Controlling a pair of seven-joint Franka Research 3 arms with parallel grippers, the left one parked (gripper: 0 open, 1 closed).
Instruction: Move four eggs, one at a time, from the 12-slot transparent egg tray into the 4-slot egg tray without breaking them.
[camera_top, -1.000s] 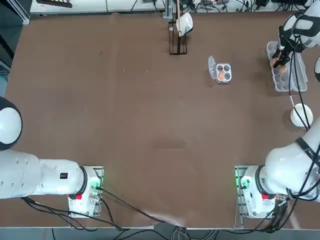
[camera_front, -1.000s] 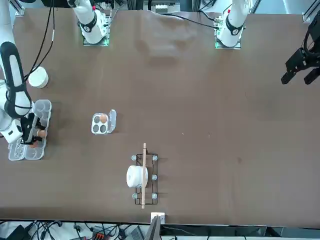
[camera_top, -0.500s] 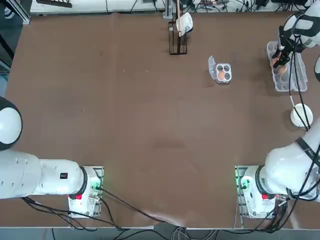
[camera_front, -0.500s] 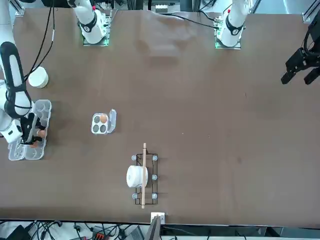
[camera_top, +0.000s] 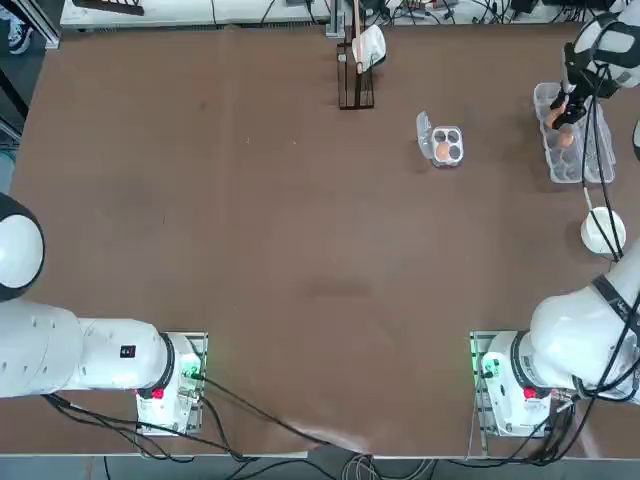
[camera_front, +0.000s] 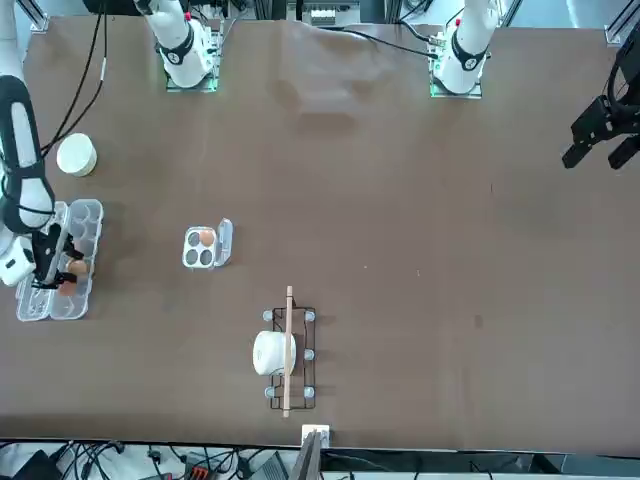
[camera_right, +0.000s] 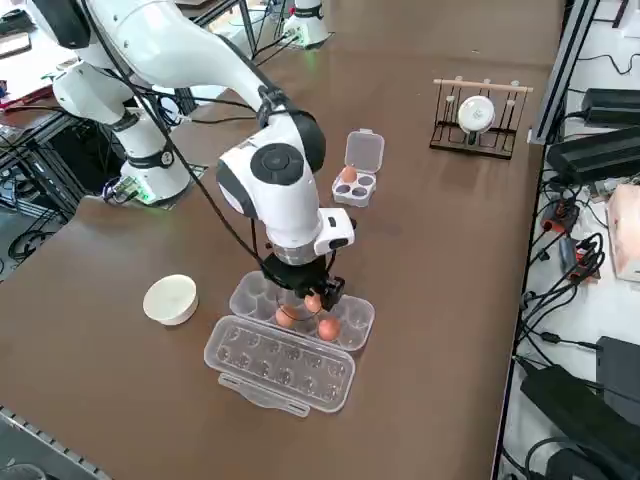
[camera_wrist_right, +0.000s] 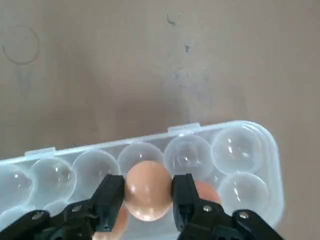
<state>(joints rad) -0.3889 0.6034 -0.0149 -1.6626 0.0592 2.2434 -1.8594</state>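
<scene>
- Right gripper (camera_wrist_right: 147, 200) directly above the long clear plastic 12-slot transparent egg tray (camera_right: 290, 345), black fingers (camera_wrist_right: 111, 192) pinching one orange-brown oval egg (camera_wrist_right: 147, 196), lifted clear of the cups.
- Two more orange-brown eggs (camera_right: 328, 328) sit in the carton's cups, just under the gripper; carton lid lies open flat beside the cup rows.
- Small white round bowl (camera_right: 170, 299) near the carton, on the side toward the robot's base.
- Small square clear 4-slot egg tray (camera_right: 355, 185) well apart from the carton, toward table centre, one egg (camera_top: 442, 150) in a cup, lid flap open.
- Dark wire rack with white roll (camera_right: 477, 113) far beyond the carton, at the table's far edge.
</scene>
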